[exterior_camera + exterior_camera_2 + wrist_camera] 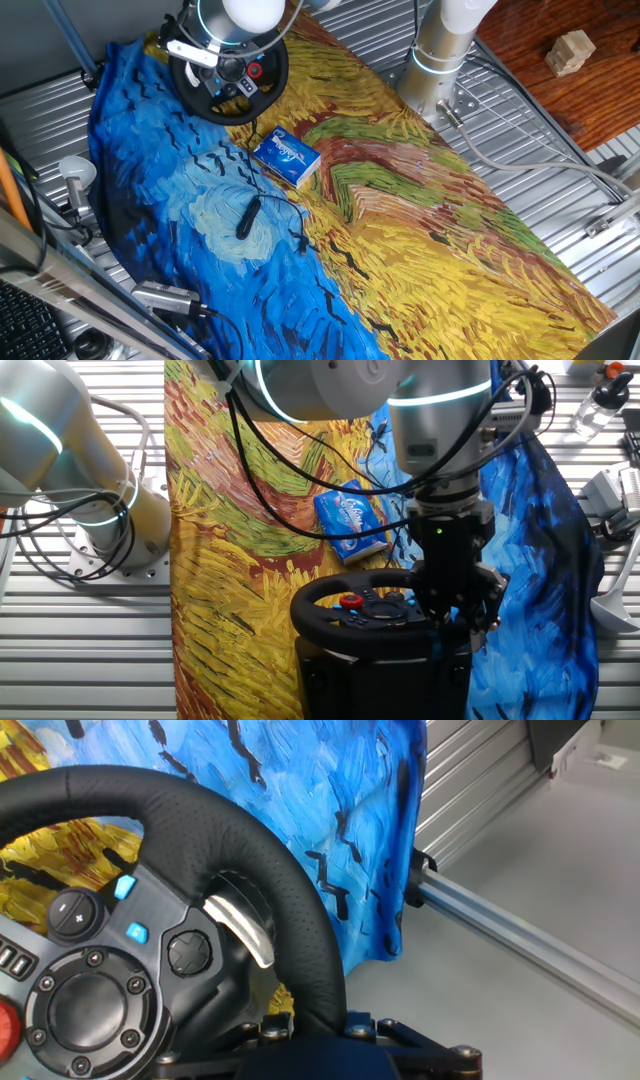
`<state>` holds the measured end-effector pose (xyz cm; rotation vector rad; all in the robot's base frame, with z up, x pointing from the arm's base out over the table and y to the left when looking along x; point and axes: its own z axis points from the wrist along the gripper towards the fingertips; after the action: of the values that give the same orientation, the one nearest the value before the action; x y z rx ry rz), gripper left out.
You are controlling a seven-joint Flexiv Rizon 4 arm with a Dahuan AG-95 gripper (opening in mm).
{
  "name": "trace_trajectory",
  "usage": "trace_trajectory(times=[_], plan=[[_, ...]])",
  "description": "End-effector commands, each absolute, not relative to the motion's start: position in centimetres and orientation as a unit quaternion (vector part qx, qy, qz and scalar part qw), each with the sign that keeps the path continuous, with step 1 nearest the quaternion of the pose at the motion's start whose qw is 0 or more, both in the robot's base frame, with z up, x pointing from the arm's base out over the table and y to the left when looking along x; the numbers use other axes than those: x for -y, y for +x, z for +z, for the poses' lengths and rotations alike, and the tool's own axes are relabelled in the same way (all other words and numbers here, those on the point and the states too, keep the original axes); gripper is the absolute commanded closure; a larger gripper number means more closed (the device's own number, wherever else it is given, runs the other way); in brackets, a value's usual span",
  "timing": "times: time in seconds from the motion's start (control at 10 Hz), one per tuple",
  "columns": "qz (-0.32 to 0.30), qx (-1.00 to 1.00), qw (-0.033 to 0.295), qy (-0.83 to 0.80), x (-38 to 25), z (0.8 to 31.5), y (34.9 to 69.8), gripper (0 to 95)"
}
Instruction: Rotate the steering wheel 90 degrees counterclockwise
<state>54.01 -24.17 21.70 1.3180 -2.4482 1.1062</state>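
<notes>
The black steering wheel (215, 112) stands at the far end of the painted cloth, its hub with a red button (350, 601) facing up. In the hand view its thick rim (230, 830) curves down between my fingers, and the silver paddle (245, 930) and hub buttons sit to the left. My gripper (318, 1020) is shut on the rim at the wheel's side nearest the blue part of the cloth. It also shows in the other fixed view (455, 615), down on the rim's right side, and in one fixed view (210, 58) above the wheel.
A blue box (286, 157) lies on the cloth near the wheel, also in the other fixed view (350, 520). A black cable with a small device (247, 215) lies mid-cloth. The arm's base (440, 50) stands beside the cloth. A metal rail (520, 930) runs past the cloth's edge.
</notes>
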Motion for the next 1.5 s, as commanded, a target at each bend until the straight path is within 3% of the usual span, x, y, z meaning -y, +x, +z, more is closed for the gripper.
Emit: trace_trajectory(times=[0.1,1.5], plan=[[0.368,0.816,0.075,0.439,24.1,21.6,53.9,95.0],[0.352,0.820,0.064,0.447,25.4,22.2,53.7,95.0]])
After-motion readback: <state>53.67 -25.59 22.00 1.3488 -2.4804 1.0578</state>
